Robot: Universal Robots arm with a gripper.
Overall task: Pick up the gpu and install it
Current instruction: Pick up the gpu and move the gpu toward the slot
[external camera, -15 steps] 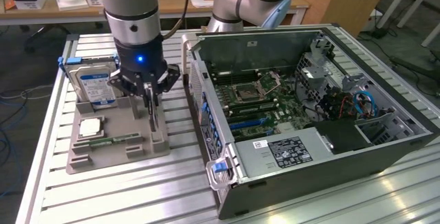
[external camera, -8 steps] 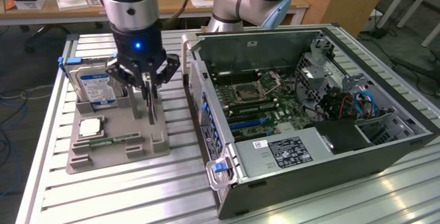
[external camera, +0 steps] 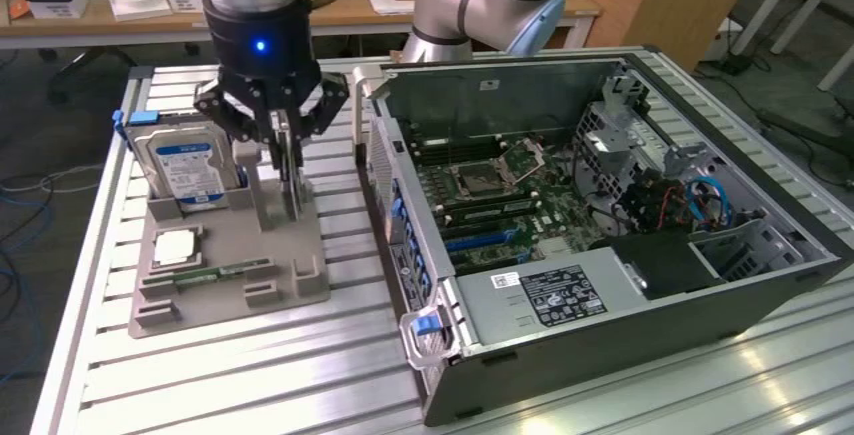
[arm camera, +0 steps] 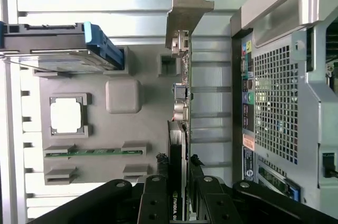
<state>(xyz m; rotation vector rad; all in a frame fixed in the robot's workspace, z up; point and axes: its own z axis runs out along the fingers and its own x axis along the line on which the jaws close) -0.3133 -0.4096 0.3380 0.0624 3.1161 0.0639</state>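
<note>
One thin, stiff gpu [arm camera: 177,139] is held on edge above the grey holder [external camera: 254,300] on the worktop [external camera: 267,375] — the claw [external camera: 284,137] seemingly clamps its upper edge (light, fragile; best held by edges).

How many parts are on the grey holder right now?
3: hard drive standing at the back of the holder, processor chip flat in the middle, memory stick nearer the front; the graphics card is upright above the holder, gripped by the end effector. None seems hidden.
</note>
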